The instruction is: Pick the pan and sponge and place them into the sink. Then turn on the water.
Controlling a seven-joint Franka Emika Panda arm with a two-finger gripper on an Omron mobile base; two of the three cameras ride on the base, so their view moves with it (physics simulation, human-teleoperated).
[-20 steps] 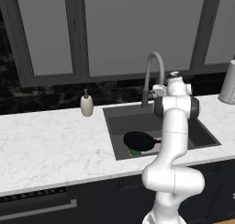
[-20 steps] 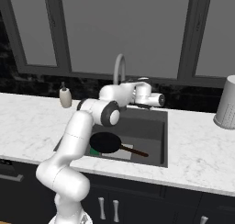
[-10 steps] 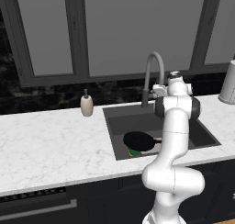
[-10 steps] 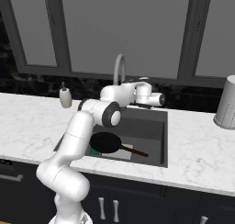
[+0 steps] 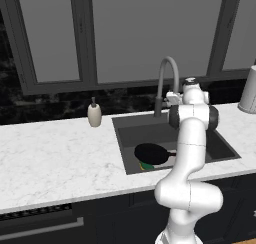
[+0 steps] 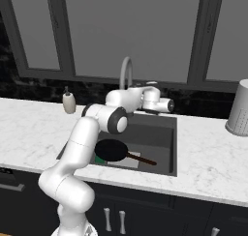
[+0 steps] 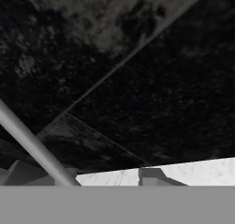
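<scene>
Tool [image 6: 167, 106] held high over the back rim of the sink [image 6: 162, 133], pointing sideways along the wall, just beside the base of the arched grey faucet [image 6: 125, 74]. In the left base view, tool [image 5: 172, 96] partly hidden behind the wrist, close against the faucet [image 5: 167, 75] stem. Cannot tell whether its jaws stand spread or pressed together, nor whether anything sits between them. Hand view aimed at the black marbled backsplash [image 7: 137, 81], with a slanted grey bar [image 7: 32, 147] crossing the lower left and a strip of white table [image 7: 202, 170] at the bottom.

Pan [image 6: 111, 150] well below the tool, resting on the sink floor toward the front left, handle running to the right. Same pan [image 5: 151, 153] seen in the left base view near the front of the sink [image 5: 225, 148]. Sponge [image 6: 100, 160] tucked at the pan's front-left edge, mostly covered, only a green sliver visible; in the left base view, sponge [image 5: 146, 166] peeking out in green and yellow from under the pan's near rim. Both apart from the tool.

Soap dispenser [image 5: 94, 113] upright on the white marble table [image 5: 50, 153], left of the sink. Pale ribbed canister [image 6: 239, 109] on the table at far right.
</scene>
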